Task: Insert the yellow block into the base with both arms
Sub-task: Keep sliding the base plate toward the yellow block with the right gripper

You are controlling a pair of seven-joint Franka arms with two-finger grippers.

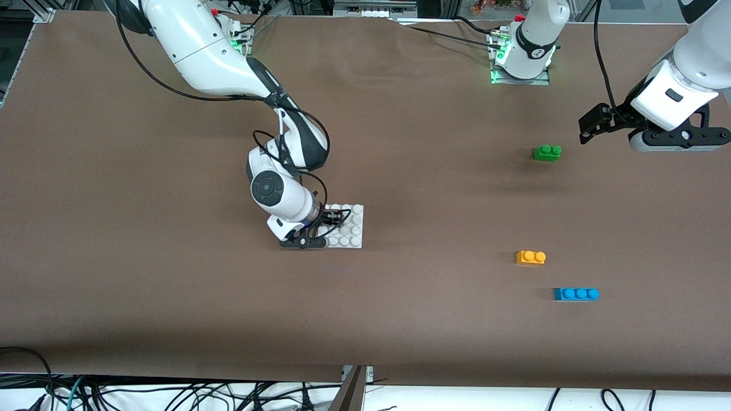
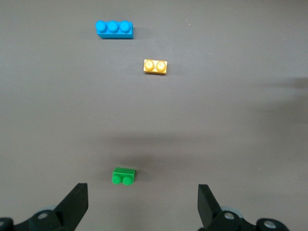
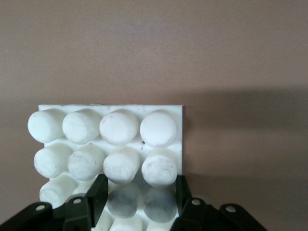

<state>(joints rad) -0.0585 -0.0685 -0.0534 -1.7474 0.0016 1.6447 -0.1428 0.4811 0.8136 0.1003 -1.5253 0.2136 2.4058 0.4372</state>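
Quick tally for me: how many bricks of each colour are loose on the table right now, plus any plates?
Yellow brick: 1
Green brick: 1
Blue brick: 1
White studded plate: 1
Total: 4

A green brick (image 1: 547,152) lay on the brown table (image 1: 428,188) toward the left arm's end. A blue three-stud brick (image 1: 576,294) lay nearer the front camera.
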